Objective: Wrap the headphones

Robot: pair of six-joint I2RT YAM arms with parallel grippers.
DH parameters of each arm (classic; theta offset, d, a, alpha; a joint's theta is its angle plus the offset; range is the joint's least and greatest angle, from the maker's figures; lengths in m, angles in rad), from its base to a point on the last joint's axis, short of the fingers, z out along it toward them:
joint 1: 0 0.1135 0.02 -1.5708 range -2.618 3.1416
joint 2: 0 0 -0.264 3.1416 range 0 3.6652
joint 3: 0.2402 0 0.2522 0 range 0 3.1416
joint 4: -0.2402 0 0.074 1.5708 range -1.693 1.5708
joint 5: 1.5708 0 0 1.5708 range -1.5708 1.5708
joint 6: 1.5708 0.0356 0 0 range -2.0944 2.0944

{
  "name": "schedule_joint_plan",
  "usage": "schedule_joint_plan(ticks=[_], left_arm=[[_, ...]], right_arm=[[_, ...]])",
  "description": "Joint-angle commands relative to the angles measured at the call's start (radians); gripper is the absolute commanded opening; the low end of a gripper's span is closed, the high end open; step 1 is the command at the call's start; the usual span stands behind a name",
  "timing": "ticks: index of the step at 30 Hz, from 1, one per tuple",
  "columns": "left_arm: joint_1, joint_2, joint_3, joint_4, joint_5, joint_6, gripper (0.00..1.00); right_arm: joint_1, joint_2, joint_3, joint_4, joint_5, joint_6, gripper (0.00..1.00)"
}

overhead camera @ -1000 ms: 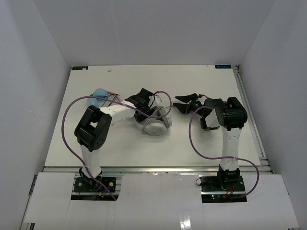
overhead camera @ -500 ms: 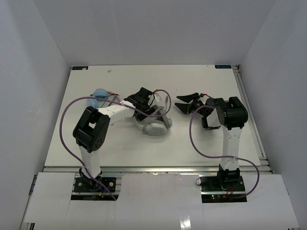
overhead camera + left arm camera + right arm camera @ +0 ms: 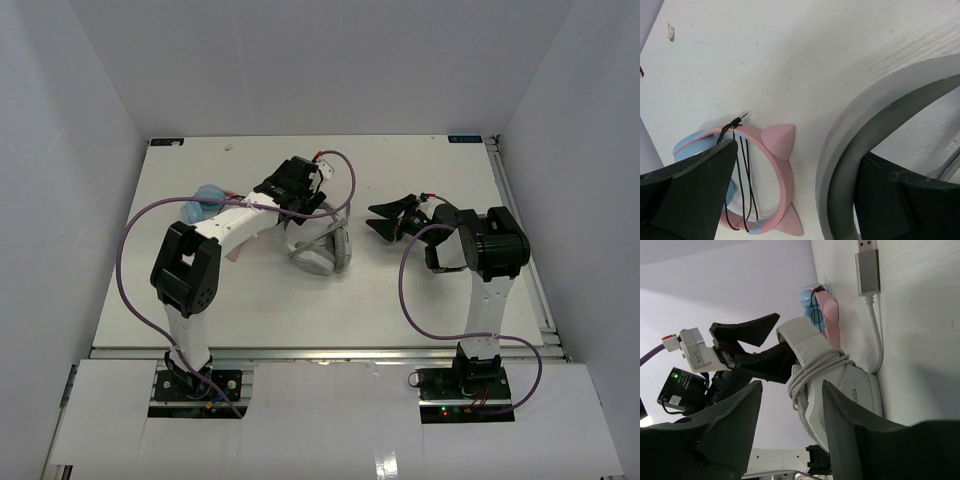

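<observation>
One set of headphones [image 3: 322, 250] sits mid-surface, its one cable [image 3: 815, 369] coiled on the headband; one plug [image 3: 867, 262] lies loose; two pincers, left pincer [image 3: 800, 155] wide apart at the headband, right pincer [image 3: 375, 217] apart and empty; the unclamped coil may unwind; one pink-and-blue band [image 3: 779, 141] nearby could snag.

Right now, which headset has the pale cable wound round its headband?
The white-and-grey headphones by the left gripper; the pink-and-blue cat-ear headset carries only thin black cord.
</observation>
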Motion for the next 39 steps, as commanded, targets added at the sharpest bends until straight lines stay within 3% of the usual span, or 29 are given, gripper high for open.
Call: schedule_joint_plan(ticks=[1,9,19,29,39], left_arm=[[0.017,-0.01,0.008,-0.031,-0.045,-0.027,0.98],[0.023,0.025,-0.012,-0.03,-0.039,-0.003,0.98],[0.023,0.047,0.043,-0.146,0.139,-0.026,0.98],[0.025,0.047,0.087,-0.234,0.222,-0.066,0.98],[0.025,0.042,0.119,-0.304,0.212,-0.089,0.98]], right_arm=[[-0.005,-0.052,-0.017,0.283,-0.012,-0.07,0.58],[-0.005,-0.046,-0.021,0.282,-0.015,-0.087,0.57],[-0.011,-0.041,-0.023,0.283,-0.016,-0.097,0.56],[-0.015,-0.066,-0.033,0.274,-0.02,-0.113,0.56],[-0.014,-0.097,-0.03,0.107,-0.002,-0.252,0.53]])
